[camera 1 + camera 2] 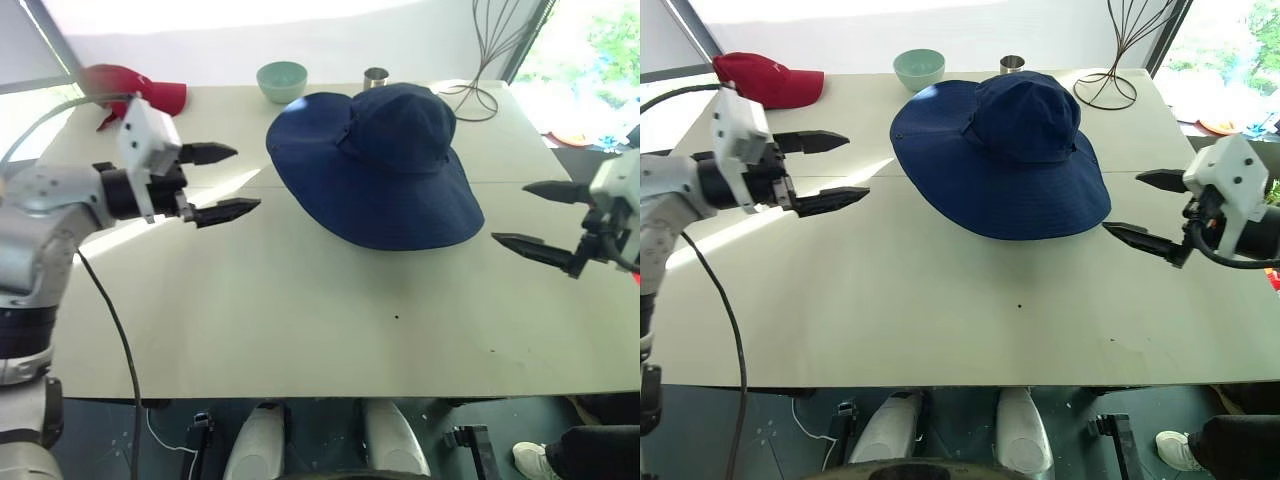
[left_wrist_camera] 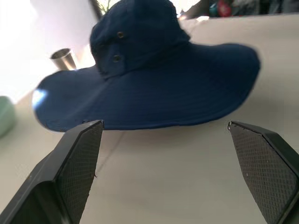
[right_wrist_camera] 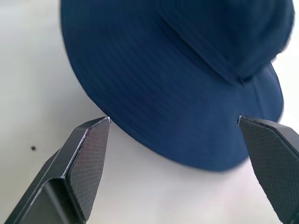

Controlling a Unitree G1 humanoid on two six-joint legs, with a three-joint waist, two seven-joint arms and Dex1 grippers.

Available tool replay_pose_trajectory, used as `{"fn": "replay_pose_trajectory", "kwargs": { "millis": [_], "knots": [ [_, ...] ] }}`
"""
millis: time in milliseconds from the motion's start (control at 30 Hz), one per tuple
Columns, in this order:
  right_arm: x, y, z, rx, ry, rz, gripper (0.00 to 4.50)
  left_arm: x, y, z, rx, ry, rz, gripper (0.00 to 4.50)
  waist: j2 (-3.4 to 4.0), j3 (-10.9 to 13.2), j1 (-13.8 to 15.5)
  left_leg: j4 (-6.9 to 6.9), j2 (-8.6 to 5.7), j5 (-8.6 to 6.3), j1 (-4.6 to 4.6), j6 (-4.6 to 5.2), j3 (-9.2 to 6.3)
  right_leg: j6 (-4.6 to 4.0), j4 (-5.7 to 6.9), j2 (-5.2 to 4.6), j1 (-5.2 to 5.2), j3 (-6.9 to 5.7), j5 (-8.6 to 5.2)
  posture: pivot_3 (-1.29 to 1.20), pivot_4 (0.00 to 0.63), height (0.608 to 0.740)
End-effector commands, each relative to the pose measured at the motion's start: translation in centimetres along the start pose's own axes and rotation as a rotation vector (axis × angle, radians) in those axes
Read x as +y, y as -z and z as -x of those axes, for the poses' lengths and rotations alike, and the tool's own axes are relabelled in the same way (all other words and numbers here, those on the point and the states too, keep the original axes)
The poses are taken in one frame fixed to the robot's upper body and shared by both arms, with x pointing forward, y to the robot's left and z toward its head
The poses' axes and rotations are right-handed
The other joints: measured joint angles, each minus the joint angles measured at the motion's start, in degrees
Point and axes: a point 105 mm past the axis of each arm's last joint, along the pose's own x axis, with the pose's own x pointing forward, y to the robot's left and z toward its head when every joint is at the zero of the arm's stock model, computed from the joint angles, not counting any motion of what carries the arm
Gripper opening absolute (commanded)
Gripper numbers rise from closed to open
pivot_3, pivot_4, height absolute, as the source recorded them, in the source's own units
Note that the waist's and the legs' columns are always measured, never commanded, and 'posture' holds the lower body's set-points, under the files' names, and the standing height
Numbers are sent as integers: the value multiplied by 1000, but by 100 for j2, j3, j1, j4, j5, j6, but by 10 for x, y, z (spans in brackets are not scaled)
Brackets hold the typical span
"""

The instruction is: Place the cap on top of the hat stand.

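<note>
On the table (image 1: pixel 300 330), seen from the head, the cap (image 1: pixel 375 165) sits crown up, its brim spread flat; a wire stand is visible near it. Left gripper (image 1: pixel 220 183) and right gripper (image 1: pixel 535 218) flank the cap, both apart from it, fingers spread and empty. From the left wrist, the cap (image 2: pixel 154 79) lies beyond parted pads (image 2: pixel 79 163). From the right wrist, its brim edge is close ahead. Soft and light, it will likely flop; opposite brim edges look the best hold.
</note>
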Motion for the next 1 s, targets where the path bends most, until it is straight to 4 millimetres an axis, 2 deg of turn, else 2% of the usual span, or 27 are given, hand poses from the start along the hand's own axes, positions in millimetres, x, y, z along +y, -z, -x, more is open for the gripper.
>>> {"fn": "replay_pose_trajectory", "kwargs": {
  "millis": [33,200,267,367,467,533,633,667,767,833,1000],
  "knots": [
    [16,-1,-14,24,-5,156,4500,-4,-28,19,-65,42,89,4460,-1,0,-9,-1,0,0,0,0,-1,0,-1,1,0,0,0,0,150,740],
    [56,19,-50,39,-8,342,4500,3,-49,30,-116,29,129,4460,-3,-1,-41,0,1,0,0,0,-4,-1,-1,5,-2,-1,-1,0,150,740],
    [57,24,-59,34,52,429,4500,2,-49,30,-105,29,125,4460,-2,0,-62,-1,1,0,0,-1,-3,-1,-1,5,-3,1,-1,0,150,740],
    [53,21,-67,-13,121,397,4500,-5,-46,29,-73,56,103,4460,-2,0,-75,-2,1,0,0,-1,-2,-1,-1,5,-5,3,0,0,150,740],
    [48,18,-47,-23,32,238,4500,0,-45,35,-69,21,88,4460,1,1,-62,-5,2,1,0,-1,-3,-2,-1,5,-6,4,-1,0,150,740],
    [31,7,-20,-46,-39,104,4500,5,-44,41,-57,-7,70,4460,1,4,-38,-5,2,0,0,-1,-4,-3,-4,5,-2,3,-1,0,150,740],
    [-5,-11,11,-89,-34,-13,4500,12,-41,47,-37,-31,43,4460,-1,4,-43,-4,1,0,0,0,-3,-3,-11,3,5,3,0,0,150,740],
    [-22,-15,22,-98,-12,-60,4500,15,-40,49,-29,-40,34,4460,-1,4,-47,-4,1,0,3,0,-1,-4,-11,2,6,3,1,0,150,740],
    [-60,-17,49,-112,40,-205,4500,22,-38,56,-10,-53,15,4460,0,5,-71,-10,6,0,11,0,1,-6,-10,7,8,3,0,0,150,740],
    [-69,-12,62,-100,26,-249,4500,24,-37,60,-5,-54,11,4460,0,5,-64,-19,6,0,11,0,2,-9,-14,7,5,2,-1,0,150,740],
    [-67,6,74,-22,-58,-316,4500,32,-35,63,3,-73,-4,4460,1,6,-77,-20,8,-2,1,3,6,-11,-16,7,-8,3,-4,0,150,740]
  ]
}}
